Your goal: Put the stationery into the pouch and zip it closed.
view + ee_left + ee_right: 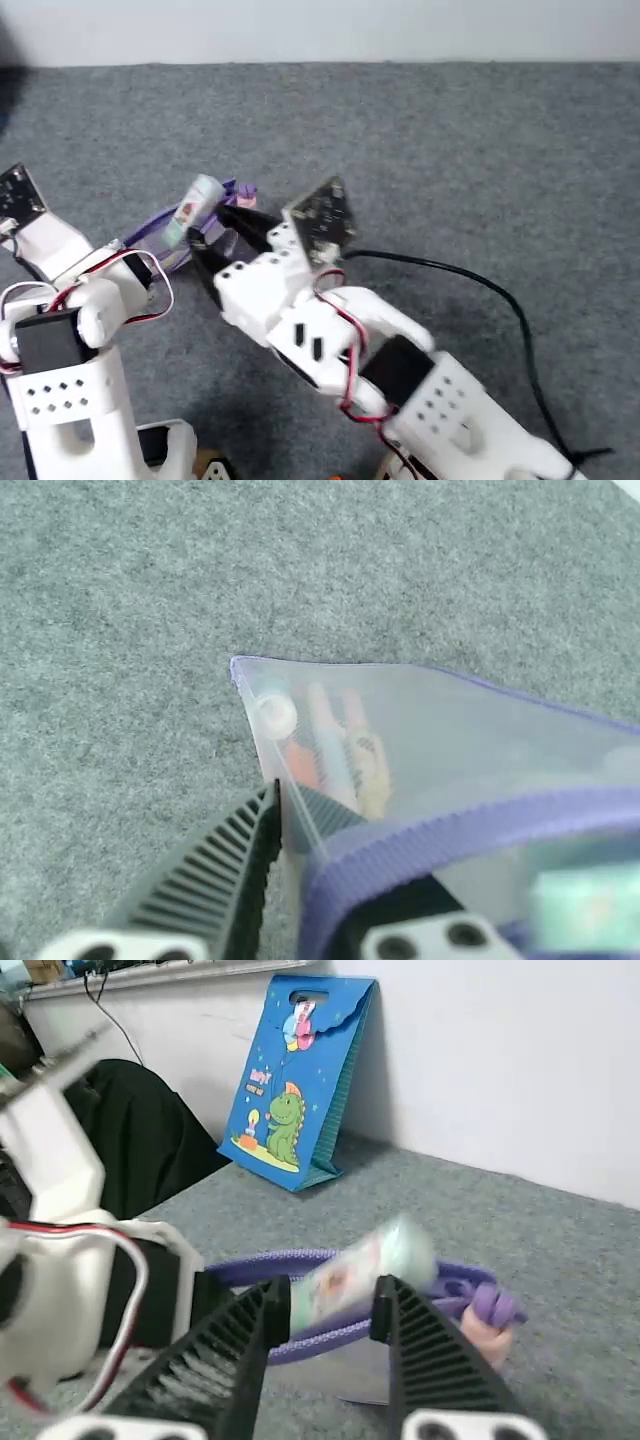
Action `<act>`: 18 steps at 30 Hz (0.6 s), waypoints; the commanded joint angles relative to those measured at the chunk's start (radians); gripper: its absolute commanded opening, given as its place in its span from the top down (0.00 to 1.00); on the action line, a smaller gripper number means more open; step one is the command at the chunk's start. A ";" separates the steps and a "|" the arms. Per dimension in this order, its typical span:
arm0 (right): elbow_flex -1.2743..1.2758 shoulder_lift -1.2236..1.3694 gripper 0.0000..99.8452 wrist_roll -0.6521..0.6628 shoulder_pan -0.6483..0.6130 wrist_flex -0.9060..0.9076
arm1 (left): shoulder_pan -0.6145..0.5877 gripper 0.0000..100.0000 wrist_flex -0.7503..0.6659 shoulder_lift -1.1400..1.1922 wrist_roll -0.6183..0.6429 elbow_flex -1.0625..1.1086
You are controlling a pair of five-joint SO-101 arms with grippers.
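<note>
A translucent pouch [160,238] with a purple zip band is held up above the grey carpet, its mouth facing the right arm. My left gripper [310,832] is shut on the pouch's [450,740] purple band near one corner. Orange and pink pens [330,748] show through its wall. My right gripper [204,224] is closing on a pale green and white tube [195,207], tilted just above the pouch's mouth. In the right wrist view the tube [362,1263] sits between the ribbed fingers [245,1345] over the purple rim [250,1263]. A purple zip pull with a pink charm [488,1318] lies at the rim's far end.
A black cable [500,298] trails from the right arm across the carpet. A blue gift bag [295,1080] leans against the white wall beyond the pouch, next to a dark bundle [150,1130]. The left arm's white body [60,1260] stands close beside the right gripper.
</note>
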 commanded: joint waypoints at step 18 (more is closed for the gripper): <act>-0.005 -0.031 0.97 0.012 0.107 0.282 | -0.011 0.99 -0.006 -0.005 0.011 -0.005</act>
